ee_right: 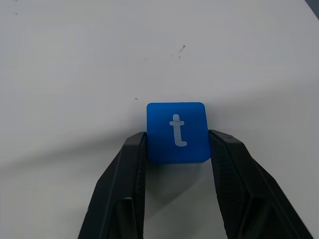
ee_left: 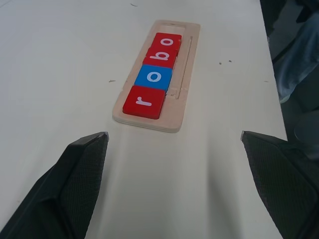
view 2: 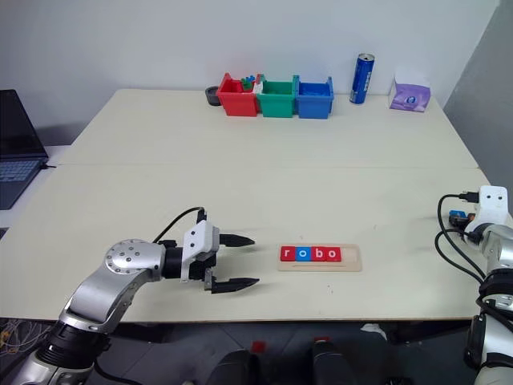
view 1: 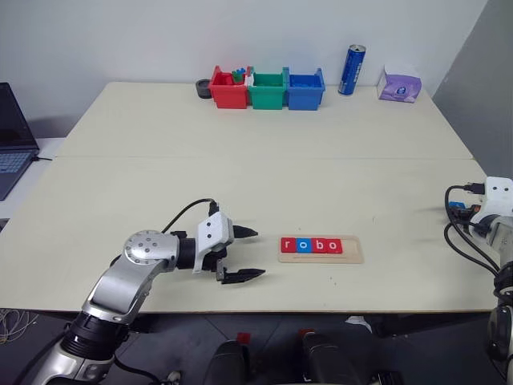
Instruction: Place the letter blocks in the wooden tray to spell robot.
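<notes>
The wooden tray (view 1: 353, 256) lies near the table's front edge. In it, letter blocks spell r (ee_left: 144, 102), o (ee_left: 153, 76), b (ee_left: 160, 56), o (ee_left: 168, 41) in red, blue, red, red; the tray's right end is bare. My left gripper (view 1: 258, 253) hovers just left of the tray, open, with nothing between its fingers. In the right wrist view a blue block with a white t (ee_right: 177, 130) is held up off the table. My right gripper (ee_right: 177, 137) is shut on it, one black finger pressed against each side.
Red (view 1: 229, 90), green (view 1: 267, 90) and blue (view 1: 304, 90) bins stand at the table's far edge, with a blue can (view 1: 351, 70) and a purple tissue pack (view 1: 399, 85) to their right. A laptop (view 1: 12, 136) sits off the left side.
</notes>
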`<control>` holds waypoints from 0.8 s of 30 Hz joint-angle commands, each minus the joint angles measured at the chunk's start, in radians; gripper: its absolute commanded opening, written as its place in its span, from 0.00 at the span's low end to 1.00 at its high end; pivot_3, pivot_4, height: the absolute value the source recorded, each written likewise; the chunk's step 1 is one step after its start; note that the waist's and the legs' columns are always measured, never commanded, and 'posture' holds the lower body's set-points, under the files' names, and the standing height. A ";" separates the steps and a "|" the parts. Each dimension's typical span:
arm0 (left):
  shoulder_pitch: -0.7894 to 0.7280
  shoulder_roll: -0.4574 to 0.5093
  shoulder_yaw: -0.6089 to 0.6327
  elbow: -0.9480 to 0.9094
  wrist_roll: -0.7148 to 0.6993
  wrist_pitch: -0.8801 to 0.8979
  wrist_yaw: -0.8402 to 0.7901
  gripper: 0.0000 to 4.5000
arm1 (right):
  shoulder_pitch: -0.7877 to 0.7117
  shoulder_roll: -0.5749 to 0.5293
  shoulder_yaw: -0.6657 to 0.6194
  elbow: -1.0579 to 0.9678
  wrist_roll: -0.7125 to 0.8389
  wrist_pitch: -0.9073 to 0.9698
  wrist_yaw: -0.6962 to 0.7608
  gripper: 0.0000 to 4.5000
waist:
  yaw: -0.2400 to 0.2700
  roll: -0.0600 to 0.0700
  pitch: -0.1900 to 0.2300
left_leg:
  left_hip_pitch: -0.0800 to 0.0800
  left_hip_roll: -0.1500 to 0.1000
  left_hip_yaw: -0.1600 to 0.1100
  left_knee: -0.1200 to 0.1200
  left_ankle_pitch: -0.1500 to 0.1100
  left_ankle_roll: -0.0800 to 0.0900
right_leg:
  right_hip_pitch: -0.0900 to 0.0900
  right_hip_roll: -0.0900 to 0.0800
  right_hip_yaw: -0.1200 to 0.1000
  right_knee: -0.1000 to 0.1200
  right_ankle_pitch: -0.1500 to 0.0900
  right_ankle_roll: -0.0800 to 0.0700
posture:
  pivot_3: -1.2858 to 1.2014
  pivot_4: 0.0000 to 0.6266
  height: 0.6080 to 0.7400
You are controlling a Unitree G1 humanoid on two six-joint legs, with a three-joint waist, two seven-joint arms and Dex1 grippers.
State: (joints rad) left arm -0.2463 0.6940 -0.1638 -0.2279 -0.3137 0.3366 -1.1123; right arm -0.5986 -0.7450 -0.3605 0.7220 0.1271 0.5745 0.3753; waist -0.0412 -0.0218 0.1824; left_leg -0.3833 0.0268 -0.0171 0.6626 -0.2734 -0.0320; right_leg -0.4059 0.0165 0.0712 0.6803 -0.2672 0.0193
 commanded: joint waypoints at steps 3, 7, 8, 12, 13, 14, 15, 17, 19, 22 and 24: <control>0.005 0.014 0.027 -0.024 -0.018 -0.004 -0.004 1.00 | 0.155 -0.017 -0.016 -0.354 0.043 0.051 0.030 0.33 | 0.003 0.001 0.000 | -0.001 0.001 -0.002 -0.001 0.000 0.000 | -0.001 0.000 0.000 0.000 -0.001 0.002 | 0.52 0.24 1.00; 0.016 0.025 0.039 -0.024 -0.024 -0.001 -0.011 1.00 | 0.389 0.051 -0.071 -0.824 0.138 0.256 0.019 0.33 | 0.008 0.002 0.000 | -0.002 0.002 -0.005 -0.002 0.000 0.000 | -0.001 0.000 -0.001 0.000 -0.002 0.004 | 0.52 0.24 1.00; 0.017 0.026 0.040 -0.024 -0.025 -0.001 -0.013 1.00 | 0.425 0.070 -0.080 -0.898 0.153 0.295 0.006 0.33 | 0.006 0.002 0.000 | -0.002 0.002 -0.006 -0.002 0.000 0.000 | -0.001 0.000 -0.001 0.000 -0.003 0.005 | 0.52 0.24 1.00; 0.018 0.022 0.042 -0.014 -0.026 -0.008 -0.023 1.00 | 0.583 0.220 -0.075 -1.238 0.189 0.449 -0.093 0.33 | 0.008 0.002 0.000 | -0.002 0.002 -0.007 -0.001 0.000 0.000 | -0.001 0.000 -0.002 0.001 -0.003 0.005 | 0.52 0.24 1.00; 0.015 0.020 0.041 -0.009 -0.026 -0.011 -0.026 1.00 | 0.604 0.253 -0.061 -1.293 0.189 0.471 -0.118 0.33 | 0.008 0.002 0.000 | -0.001 0.003 -0.007 -0.001 0.000 0.000 | -0.001 0.000 -0.002 0.001 -0.003 0.005 | 0.52 0.24 1.00; 0.012 0.018 0.040 -0.004 -0.025 -0.015 -0.028 1.00 | 0.618 0.281 -0.049 -1.331 0.189 0.490 -0.135 0.33 | 0.008 0.002 0.000 | -0.001 0.002 -0.007 -0.001 0.000 0.000 | -0.001 0.000 -0.001 0.001 -0.003 0.005 | 0.52 0.24 1.00; 0.005 0.014 0.039 0.005 -0.024 -0.020 -0.030 1.00 | 0.630 0.310 -0.032 -1.359 0.189 0.504 -0.150 0.33 | 0.007 0.002 0.000 | -0.001 0.002 -0.006 -0.001 0.000 0.000 | -0.001 0.000 -0.001 0.001 -0.003 0.005 | 0.52 0.24 1.00; -0.008 0.006 0.034 0.023 -0.018 -0.033 -0.033 1.00 | 0.649 0.346 0.010 -1.397 0.182 0.524 -0.171 0.33 | 0.007 0.002 0.000 | -0.001 0.002 -0.006 0.000 0.000 0.000 | -0.001 0.000 -0.002 0.001 -0.003 0.006 | 0.52 0.24 1.00; -0.021 -0.004 0.031 0.039 -0.013 -0.043 -0.034 1.00 | 0.659 0.366 0.045 -1.425 0.176 0.539 -0.187 0.33 | 0.008 0.002 0.000 | 0.000 0.001 -0.006 0.000 0.000 0.000 | -0.001 0.000 -0.002 0.001 -0.003 0.006 | 0.52 0.24 1.00; -0.030 -0.015 0.026 0.049 -0.008 -0.051 -0.033 1.00 | 0.666 0.395 0.063 -1.454 0.183 0.573 -0.203 0.33 | 0.008 0.002 0.000 | -0.001 0.001 -0.005 0.000 0.000 0.000 | -0.001 0.000 -0.002 0.000 -0.003 0.006 | 0.52 0.24 1.00; -0.027 -0.023 0.020 0.047 -0.003 -0.057 -0.031 1.00 | 0.673 0.411 0.080 -1.464 0.188 0.592 -0.206 0.33 | 0.008 0.002 0.000 | -0.001 0.001 -0.005 0.000 0.000 0.000 | -0.001 0.000 -0.002 0.000 -0.003 0.006 | 0.52 0.24 1.00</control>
State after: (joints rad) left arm -0.2673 0.6767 -0.1425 -0.1676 -0.3128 0.2970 -1.1449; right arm 0.0683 -0.3373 -0.2852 -0.6975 0.3066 1.1555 0.1772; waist -0.0331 -0.0199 0.1826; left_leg -0.3847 0.0282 -0.0227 0.6620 -0.2734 -0.0322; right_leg -0.4067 0.0163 0.0695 0.6802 -0.2702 0.0246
